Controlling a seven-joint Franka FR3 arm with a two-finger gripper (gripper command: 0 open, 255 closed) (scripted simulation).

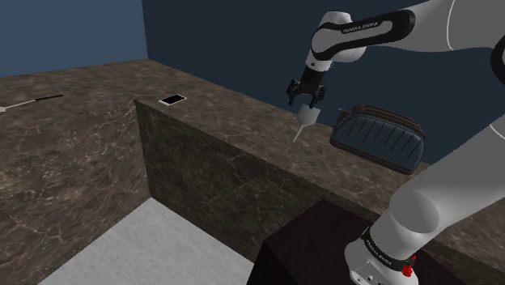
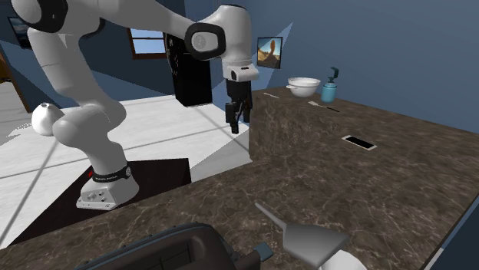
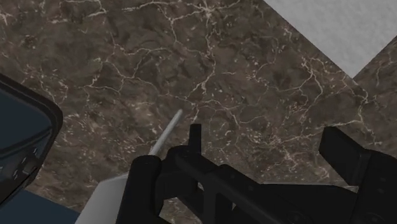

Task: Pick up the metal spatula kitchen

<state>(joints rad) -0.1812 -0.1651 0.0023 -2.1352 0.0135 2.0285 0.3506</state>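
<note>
The spatula point(image 1: 303, 124) is light grey, with a thin handle and a broad flat blade, and it lies on the dark marble counter point(image 1: 235, 121) beside a dark toaster. My black gripper point(image 1: 310, 104) hovers well away from it, high above the counter, fingers apart and holding nothing. In the wrist view the spatula point(image 3: 164, 139) lies on the stone next to one finger, outside the gap of the gripper point(image 3: 264, 137); its blade runs under the hand. From the second exterior view the spatula point(image 2: 303, 236) is close to the camera and the gripper point(image 2: 236, 123) hangs further back.
A dark blue-grey toaster point(image 1: 379, 136) stands right beside the spatula. A phone point(image 1: 172, 99) lies near the counter's corner. A white bowl point(image 2: 304, 84) and a blue bottle point(image 2: 329, 90) stand on the far counter. The counter drops to a pale floor point(image 1: 154, 247).
</note>
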